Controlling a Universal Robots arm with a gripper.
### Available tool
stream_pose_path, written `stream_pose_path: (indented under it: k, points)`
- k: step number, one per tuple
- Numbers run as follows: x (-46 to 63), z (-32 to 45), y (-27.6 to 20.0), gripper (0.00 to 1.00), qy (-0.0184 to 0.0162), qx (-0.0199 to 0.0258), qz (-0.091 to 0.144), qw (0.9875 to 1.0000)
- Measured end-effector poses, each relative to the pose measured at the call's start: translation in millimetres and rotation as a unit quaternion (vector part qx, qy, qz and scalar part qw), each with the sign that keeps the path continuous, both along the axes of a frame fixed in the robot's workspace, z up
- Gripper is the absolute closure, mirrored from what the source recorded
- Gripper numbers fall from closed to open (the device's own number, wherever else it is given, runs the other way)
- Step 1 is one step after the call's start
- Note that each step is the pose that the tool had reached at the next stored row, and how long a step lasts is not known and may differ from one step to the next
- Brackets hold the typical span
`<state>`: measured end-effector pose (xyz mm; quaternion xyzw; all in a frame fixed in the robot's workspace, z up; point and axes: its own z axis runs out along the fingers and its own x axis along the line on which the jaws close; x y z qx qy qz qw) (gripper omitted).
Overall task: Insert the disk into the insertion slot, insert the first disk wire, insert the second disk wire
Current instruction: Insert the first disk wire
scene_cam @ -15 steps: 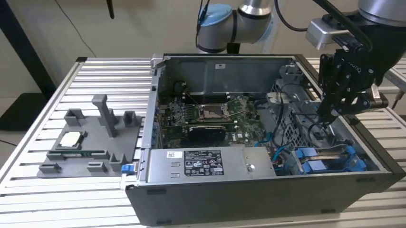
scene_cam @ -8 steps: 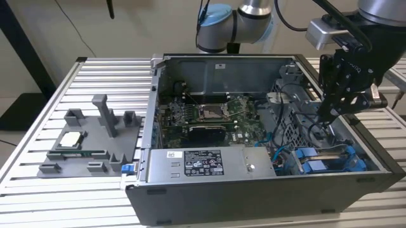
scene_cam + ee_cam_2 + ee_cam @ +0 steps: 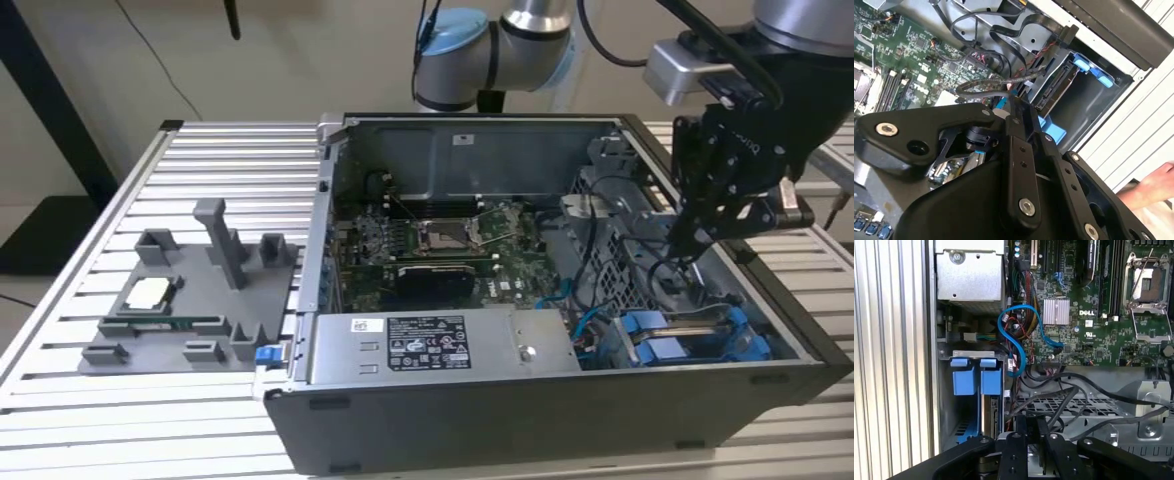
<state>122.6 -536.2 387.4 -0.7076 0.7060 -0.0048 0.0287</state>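
- The computer case lies open on a table of ribbed metal slats. Its edge on the exterior view's right is close to that edge of the table.
- The gripper hangs inside the case, near this same wall. It is almost closed, with black parts and cables near its tip in both wrist views.
- The disk sits in the insertion slot, at the case corner near the front wall. Its dark connector edge looks toward the gripper, and its blue frame tabs stand at the slot mouth.
- The room here is narrow: the case wall is on one side, and a perforated grey metal cage is on the other.
- Several black cables cross between the gripper and the slot. One of them ends just at the gripper tip in the second wrist view.
- A thin blue cable makes a loop beside the slot, over the edge of the green board.
- A grey box with a label lies along the front wall, between the slot and the opposite corner.
- A person's hand is over the table slats, outside the case wall.
- Well apart, toward the table's far side, stands a grey plastic stand with upright posts.
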Motion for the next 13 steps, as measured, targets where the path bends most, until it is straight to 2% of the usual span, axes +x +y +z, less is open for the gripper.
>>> stream_pose_path:
  k: [3,7,9,11,13]
  points:
    - [3.7,-0.8,-0.7,0.81,0.0083,-0.0017,0.000,1.0000]
    - [11.8,-1.8,-3.5,0.81,0.0230,-0.0029,0.000,0.9997]
    - [16.3,-2.7,-5.6,0.81,0.0290,-0.0030,0.000,0.9996]
    - [20.8,-4.1,-8.6,0.81,0.0339,-0.0030,0.000,0.9994]
    - [24.5,-6.1,-12.0,0.81,0.0370,-0.0030,0.000,0.9993]
